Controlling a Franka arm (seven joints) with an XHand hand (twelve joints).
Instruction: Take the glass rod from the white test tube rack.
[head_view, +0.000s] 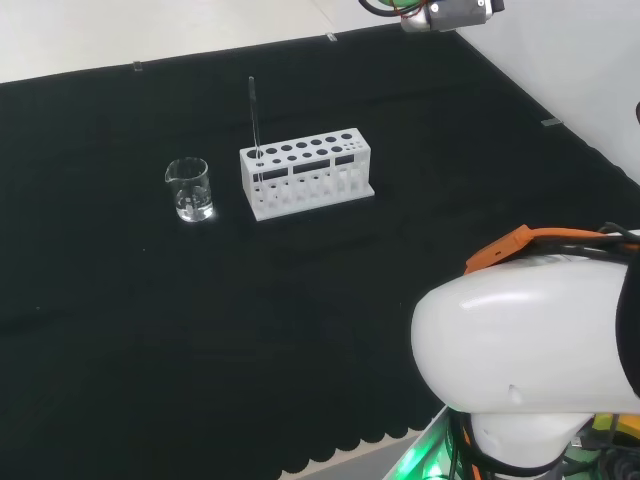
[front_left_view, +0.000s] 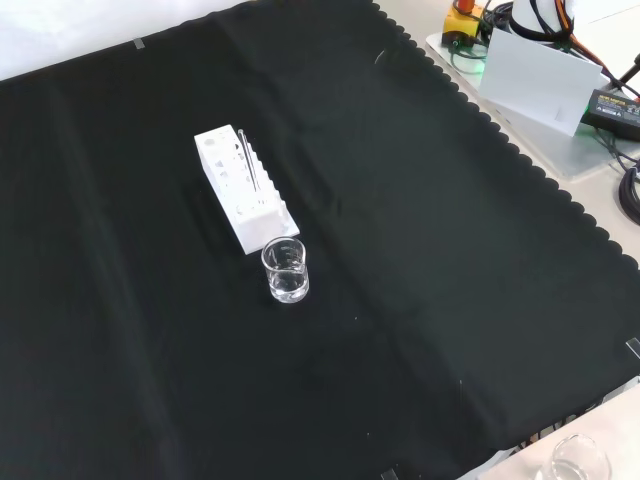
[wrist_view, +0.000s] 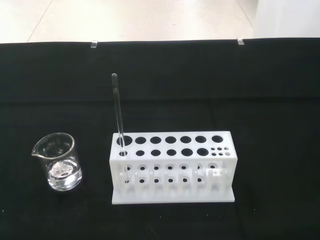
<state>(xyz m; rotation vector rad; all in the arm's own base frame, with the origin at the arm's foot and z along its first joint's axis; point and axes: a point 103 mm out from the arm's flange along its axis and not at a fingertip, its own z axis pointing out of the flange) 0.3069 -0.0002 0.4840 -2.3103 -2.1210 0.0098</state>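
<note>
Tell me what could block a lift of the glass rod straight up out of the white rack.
Nothing visible does. The glass rod stands nearly upright in an end hole of the white rack, the air above it free. The beaker stands apart on the cloth beside that end.

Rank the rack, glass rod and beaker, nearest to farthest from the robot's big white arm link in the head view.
1. Rack, its right end closest to the arm link at lower right.
2. Glass rod, standing in the rack's left end.
3. Beaker, left of the rack.
</note>
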